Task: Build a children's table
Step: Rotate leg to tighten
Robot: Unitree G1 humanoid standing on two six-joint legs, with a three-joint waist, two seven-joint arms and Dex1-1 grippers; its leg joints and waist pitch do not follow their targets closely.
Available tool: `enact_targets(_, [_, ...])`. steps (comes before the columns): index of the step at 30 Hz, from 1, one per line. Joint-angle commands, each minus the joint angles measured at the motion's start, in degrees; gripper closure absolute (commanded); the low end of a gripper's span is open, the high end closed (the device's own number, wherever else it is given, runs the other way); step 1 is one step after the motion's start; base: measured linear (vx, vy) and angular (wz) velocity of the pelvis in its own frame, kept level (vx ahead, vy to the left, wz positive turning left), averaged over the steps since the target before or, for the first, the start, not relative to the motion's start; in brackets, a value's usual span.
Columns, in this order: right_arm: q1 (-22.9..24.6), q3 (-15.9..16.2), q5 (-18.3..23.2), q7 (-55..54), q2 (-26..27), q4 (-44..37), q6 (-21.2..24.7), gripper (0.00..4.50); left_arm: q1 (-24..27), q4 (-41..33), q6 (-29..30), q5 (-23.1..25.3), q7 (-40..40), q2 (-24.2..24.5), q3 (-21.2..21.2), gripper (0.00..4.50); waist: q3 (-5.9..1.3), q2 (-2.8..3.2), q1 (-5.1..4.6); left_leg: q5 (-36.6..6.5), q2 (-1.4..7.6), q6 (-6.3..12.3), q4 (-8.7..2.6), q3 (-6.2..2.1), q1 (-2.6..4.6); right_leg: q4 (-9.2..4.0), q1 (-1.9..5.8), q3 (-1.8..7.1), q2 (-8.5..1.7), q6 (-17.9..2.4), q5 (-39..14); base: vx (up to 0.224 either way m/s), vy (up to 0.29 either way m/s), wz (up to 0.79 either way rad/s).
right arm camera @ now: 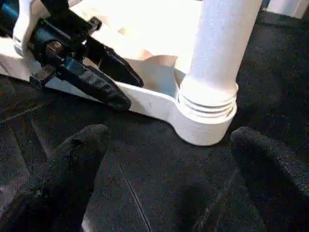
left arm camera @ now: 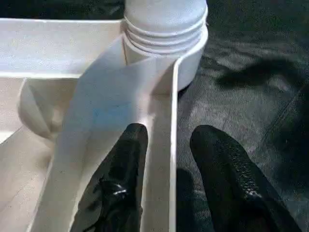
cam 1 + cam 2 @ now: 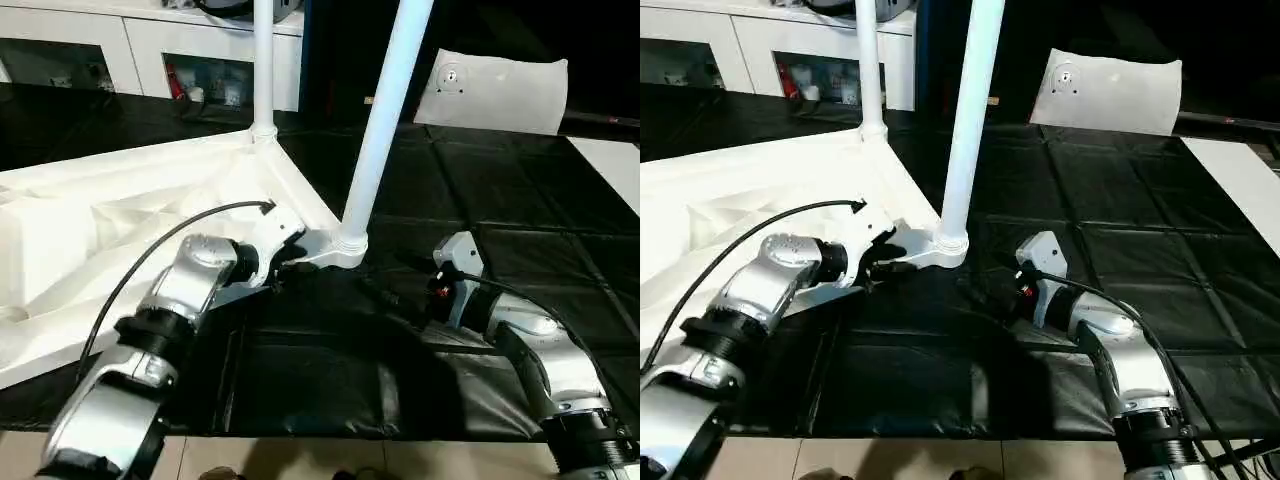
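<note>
**Claws at the near corner socket**

My left claw straddles the tabletop rim beside the corner socket, fingers parted, not clamped. A leg stands in that socket. My right claw gapes wide, empty, just short of it.

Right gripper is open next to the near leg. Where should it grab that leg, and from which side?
Grip the near leg low on its round shaft, just above the threaded collar. Bring the right gripper in level from the mat side, since the tabletop rim blocks the other side.

two legs upright in tabletop corner sockets; cabinet behind.
</note>
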Motion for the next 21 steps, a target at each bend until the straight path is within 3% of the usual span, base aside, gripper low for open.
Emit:
enact_targets(1, [0.0,0.4,-0.5,0.0,-1.0,-1.0,0.4,0.0,-0.2,1.6,1.0,1.5,0.8,0.2,-1.0,3.07,-3.71,0.4,0.22,-7.5,2.61,3.86,-3.92,-0.79,0.36,-4.32,3.49,2.94,-4.74,-11.0,-11.8,0.0,0.0,0.0])
enact_targets(7, [-0.2,0.7,-1.0,-0.1,-1.3,-0.8,-0.2,0.0,-1.9,2.4,3.2,1.8,0.9,0.3,-1.3,3.7,-3.4,0.37,0.19,-11.0,2.51,2.72,-4.09,-0.96,0.47,-5.35,3.28,2.78,-4.89,-8.6,-20.4,0.0,0.0,0.0])
enact_targets(12, [-0.4,1.1,-1.2,-0.5,-1.5,-0.7,-0.4,0.0,-2.1,1.6,3.4,2.0,-1.2,0.5,-2.5,4.05,-3.55,0.51,0.19,-10.2,2.61,2.74,-4.12,-1.02,0.48,-4.96,3.35,2.83,-4.85,-9.6,-17.0,0.0,0.0,0.0])
enact_targets(13, [-0.4,1.2,-1.2,-0.5,-1.5,-0.7,-0.4,0.0,-2.1,1.6,3.3,2.0,-1.3,0.5,-2.6,4.33,-3.55,0.51,0.21,-10.0,2.6,2.83,-4.12,-0.99,0.5,-4.95,3.33,2.83,-4.84,-9.8,-16.5,0.0,0.0,0.0])
enact_targets(21, [-1.1,1.1,-1.3,0.9,-2.6,-0.1,-2.1,0.0,-1.2,2.0,-3.2,2.1,-5.9,1.4,-4.3,4.48,-3.76,0.57,0.26,-8.1,2.66,3.81,-3.96,-0.87,0.46,-4.41,3.57,2.9,-4.89,-11.6,-11.1,0.0,0.0,0.0])
